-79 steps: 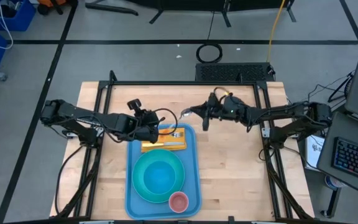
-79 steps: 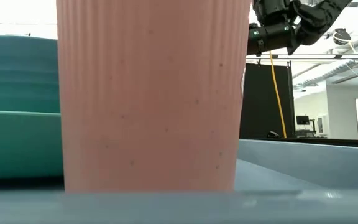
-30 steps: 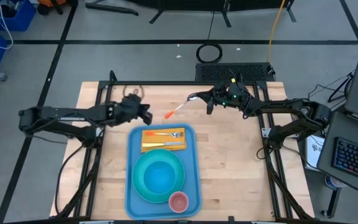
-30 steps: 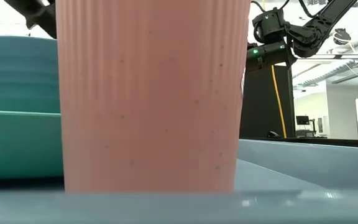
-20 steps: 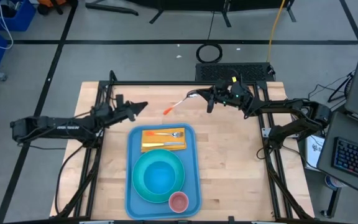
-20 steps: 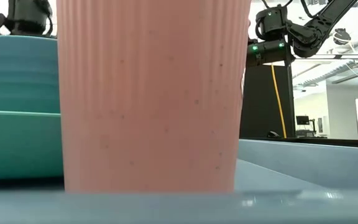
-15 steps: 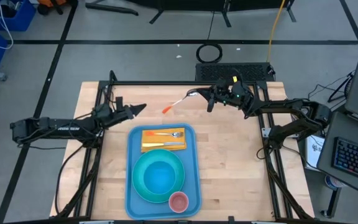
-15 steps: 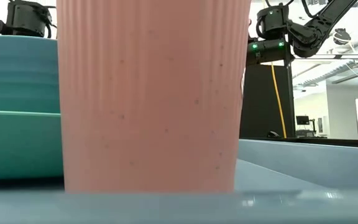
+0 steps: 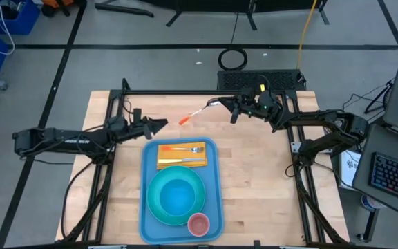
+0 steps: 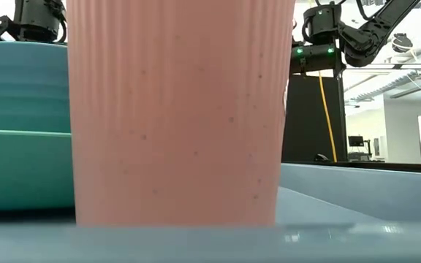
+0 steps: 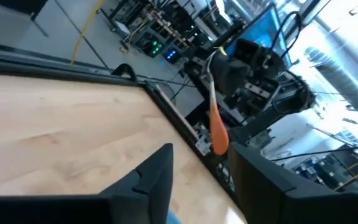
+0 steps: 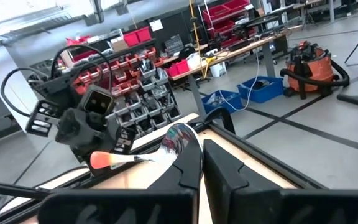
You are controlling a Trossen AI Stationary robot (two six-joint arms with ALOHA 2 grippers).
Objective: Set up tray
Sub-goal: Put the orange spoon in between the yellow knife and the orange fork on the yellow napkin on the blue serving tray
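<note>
The light-blue tray (image 9: pixel 215 181) lies on the table's near middle. On it are a round turquoise plate (image 9: pixel 177 196), a pink cup (image 9: pixel 198 224) and a yellow napkin (image 9: pixel 163 162) with a fork (image 9: pixel 188 149). The cup (image 10: pixel 177 109) fills the low view. My right gripper (image 9: pixel 232 108) is shut on a spoon (image 9: pixel 199 113) with an orange handle, above the table's far middle. My left gripper (image 9: pixel 159 124) is open and empty, just beyond the tray's far left corner; its two fingers (image 11: pixel 157 171) stand apart, pointing toward the spoon (image 11: pixel 215 118). My right gripper pinches the spoon between its two fingers (image 12: pixel 188 165) by the end of its metal bowl (image 12: pixel 178 140). The fingers come level from the table's right. The spoon is lifted clear of the table, and its orange handle end (image 12: pixel 101 160) sticks out toward the table's left and near side.
Bare wooden table (image 9: pixel 254 173) lies to the right and left of the tray. A black frame rail (image 9: pixel 185 92) runs along the table's far edge. Beyond the table are a dark box (image 9: pixel 258 79) and a coiled cable (image 9: pixel 232 58) on the floor.
My left arm has sunk lower and stretched out flat, and its gripper has turned level, pointing toward the table's right, still near the tray's far left corner. My right gripper has carried the spoon slightly toward the far edge, and the spoon stays clear of the table.
</note>
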